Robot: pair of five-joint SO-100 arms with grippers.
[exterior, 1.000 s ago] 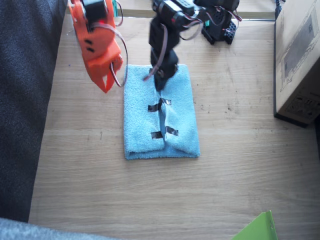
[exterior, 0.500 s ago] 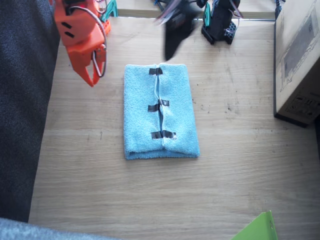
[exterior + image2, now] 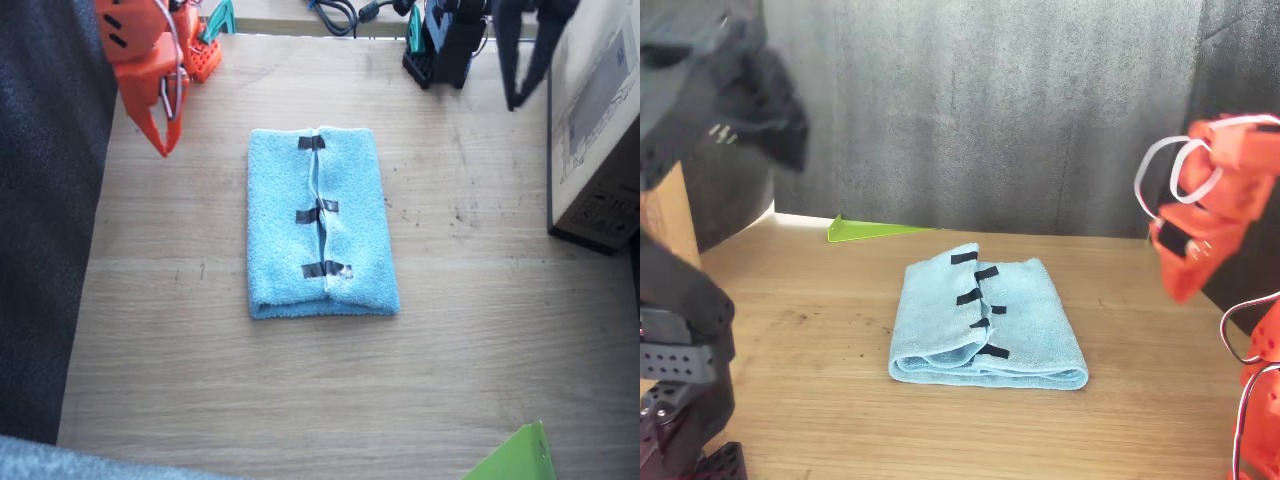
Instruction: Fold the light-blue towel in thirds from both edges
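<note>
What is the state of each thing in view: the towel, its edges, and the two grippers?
light-blue towel: folded, lying flat on the table, nothing touching it.
edges: both turned in, meeting along the middle, tape strips facing up.
right gripper: lifted off to the side of the towel, empty.
left gripper: lifted near the cardboard box, blurred, empty.

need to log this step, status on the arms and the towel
Right end effector raised off the table, empty; opening unclear. Left end effector lifted, blurred, state unreadable. Towel lies flat, both taped edges folded to the middle. Nothing in the way.
</note>
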